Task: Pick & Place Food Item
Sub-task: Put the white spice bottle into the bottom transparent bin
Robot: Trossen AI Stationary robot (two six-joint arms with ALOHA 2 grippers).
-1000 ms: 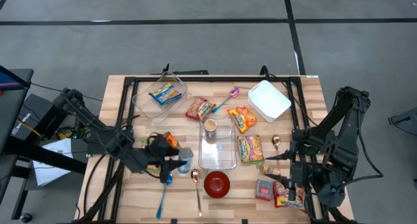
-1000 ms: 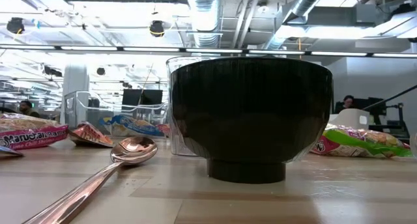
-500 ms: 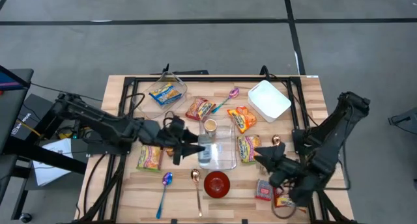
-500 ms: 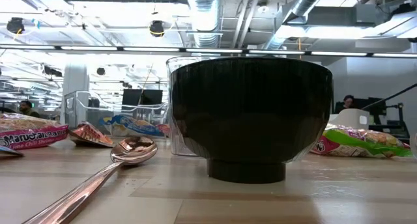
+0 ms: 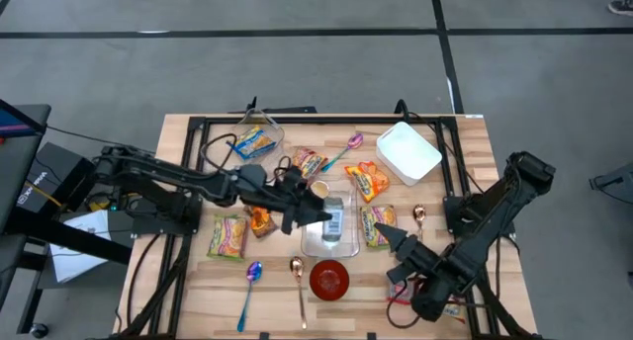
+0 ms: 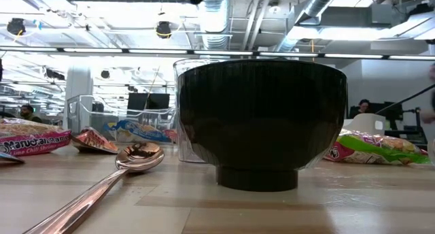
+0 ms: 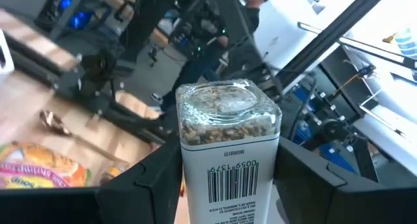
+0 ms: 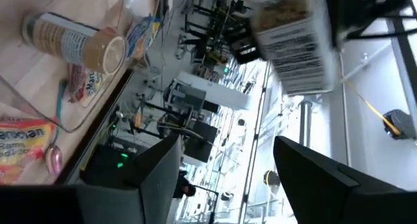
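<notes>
— Two arms are over the table [image 5: 178,132]; which one carries the item?

— We record the left gripper [image 5: 315,213] above the clear tray [image 5: 348,243] at the table's middle. Its fingers [image 7: 150,178] pinch a spice jar [image 7: 228,146] from both sides. In the left wrist view the jar has a clear top full of seeds and a white label with a barcode. In the high view the jar [image 5: 333,219] sits over the tray, with a small tin [image 5: 318,191] just beside it.

— And the right gripper?

— We find the right gripper [image 5: 396,255] raised at the tray's right edge, near the red bowl [image 5: 329,279]. Its two dark fingers [image 8: 156,172] stand spread, with nothing between them. The right wrist view shows the jar [image 8: 293,35] farther off, in the other arm's grip.

— Is the jar resting on the tray or held above it?

— It is held above the tray. The overhead angle gives no height, though the wrist view shows it is lifted.

— What else lies on the table?

— We note a green noodle packet [image 5: 227,237] at the left and another [image 5: 379,225] just right of the tray. An orange snack packet [image 5: 367,179] lies near a white container [image 5: 407,152]. A copper spoon [image 5: 298,281] and a blue spoon [image 5: 249,281] lie at the front. In the low view the bowl [image 6: 262,122] fills the middle, with the copper spoon [image 6: 129,162] to one side of it.
</notes>
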